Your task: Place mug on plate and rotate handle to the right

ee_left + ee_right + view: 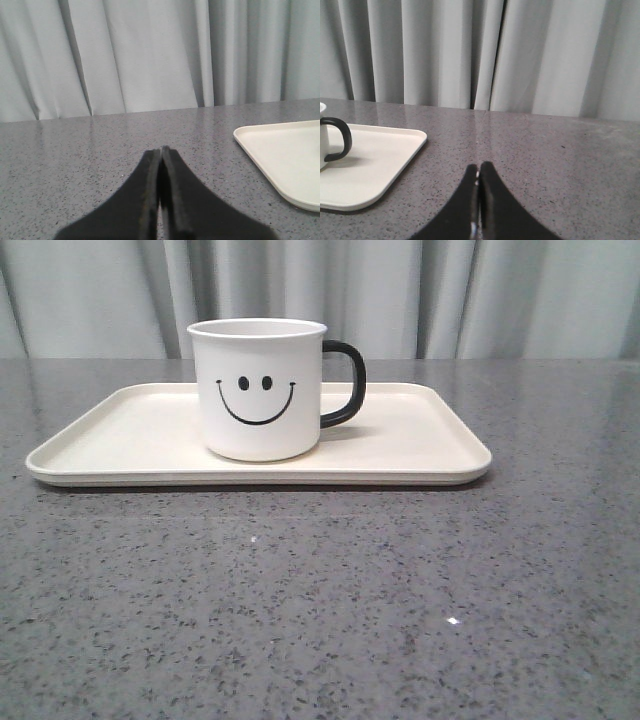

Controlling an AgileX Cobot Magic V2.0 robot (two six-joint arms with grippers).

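Counting, we see one white cylindrical mug (258, 390) upright on one cream rectangular plate (420, 445), its glossy black handle (345, 385) pointing right. Our left claw (160, 150) and right claw (478, 166) are both pressed closed, empty, above the speckled grey tabletop (320, 600).

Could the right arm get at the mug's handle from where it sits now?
Probably yes: the handle points toward the right gripper, with only bare table and the plate's rim between. Its jaws are shut, so they must open first.

No readable text, only mug (258, 390) smiley.
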